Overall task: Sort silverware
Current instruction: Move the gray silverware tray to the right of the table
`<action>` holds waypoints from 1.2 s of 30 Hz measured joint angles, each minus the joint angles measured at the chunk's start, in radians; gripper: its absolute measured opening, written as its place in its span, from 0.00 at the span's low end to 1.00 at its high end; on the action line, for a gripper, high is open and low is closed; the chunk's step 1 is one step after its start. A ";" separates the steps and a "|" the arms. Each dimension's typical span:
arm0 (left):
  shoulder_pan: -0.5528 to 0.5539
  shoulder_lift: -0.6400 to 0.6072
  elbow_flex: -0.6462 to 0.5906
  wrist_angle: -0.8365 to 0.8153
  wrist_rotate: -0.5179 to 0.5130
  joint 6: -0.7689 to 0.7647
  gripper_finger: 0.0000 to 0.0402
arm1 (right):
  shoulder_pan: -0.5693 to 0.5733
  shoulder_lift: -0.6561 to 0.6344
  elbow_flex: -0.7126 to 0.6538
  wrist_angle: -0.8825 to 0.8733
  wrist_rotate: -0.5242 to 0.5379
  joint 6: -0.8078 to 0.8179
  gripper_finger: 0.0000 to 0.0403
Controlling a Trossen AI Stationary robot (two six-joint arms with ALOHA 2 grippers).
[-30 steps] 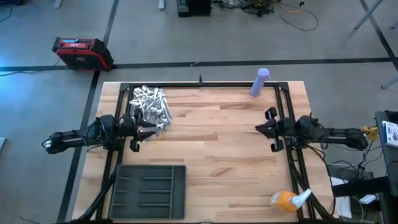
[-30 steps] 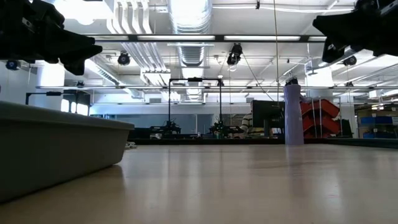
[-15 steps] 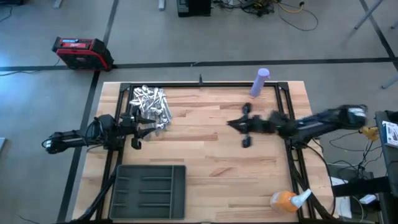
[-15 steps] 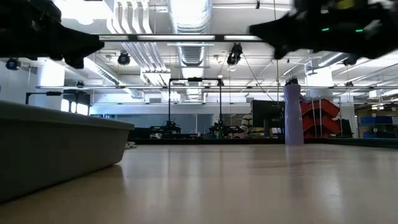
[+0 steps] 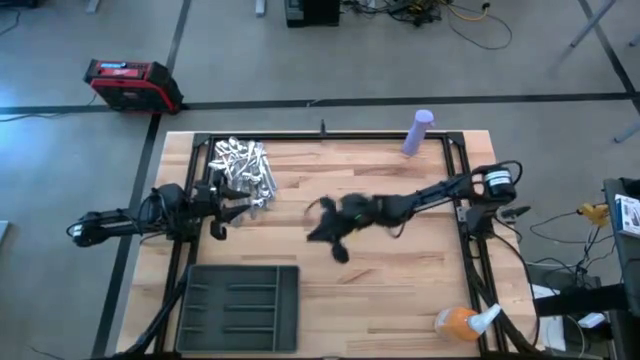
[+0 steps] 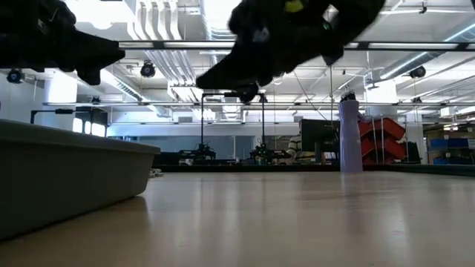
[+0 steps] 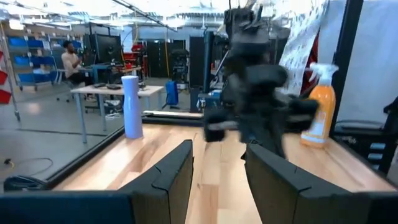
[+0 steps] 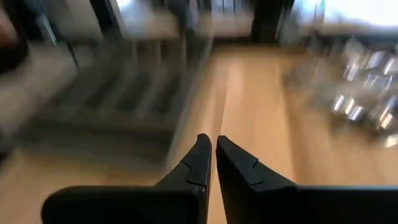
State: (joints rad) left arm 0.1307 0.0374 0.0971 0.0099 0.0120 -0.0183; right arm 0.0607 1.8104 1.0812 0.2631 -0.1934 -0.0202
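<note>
Gleaming slim metal silverware (image 5: pixel 242 166), heaped.

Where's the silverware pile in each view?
High: silverware lies at the table's upper left.
Low: a small bit shows just past the tray's right end.
Left wrist: not in it.
Right wrist: a blurred shiny heap at the right edge.
Landmark: the tray, also seen in the low and right wrist views.

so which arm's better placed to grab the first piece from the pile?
Left. Its hand, open, sits right at the silverware. The right hand, fingers nearly shut, is mid-table, farther off.
</note>
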 joint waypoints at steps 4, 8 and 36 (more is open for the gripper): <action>0.000 0.008 0.000 -0.015 0.000 0.074 0.33 | 0.079 0.074 0.232 -0.323 0.064 -0.042 0.02; 0.000 0.005 0.000 -0.008 -0.004 0.119 0.33 | 0.113 0.153 0.361 -0.365 0.063 -0.025 0.02; 0.000 0.006 0.000 0.056 -0.006 0.196 0.33 | 0.081 0.527 0.809 -0.836 0.063 0.045 0.11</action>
State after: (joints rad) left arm 0.1307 0.0433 0.0971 0.0657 0.0064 0.1778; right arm 0.1413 2.3373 1.8905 -0.5725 -0.1302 0.0245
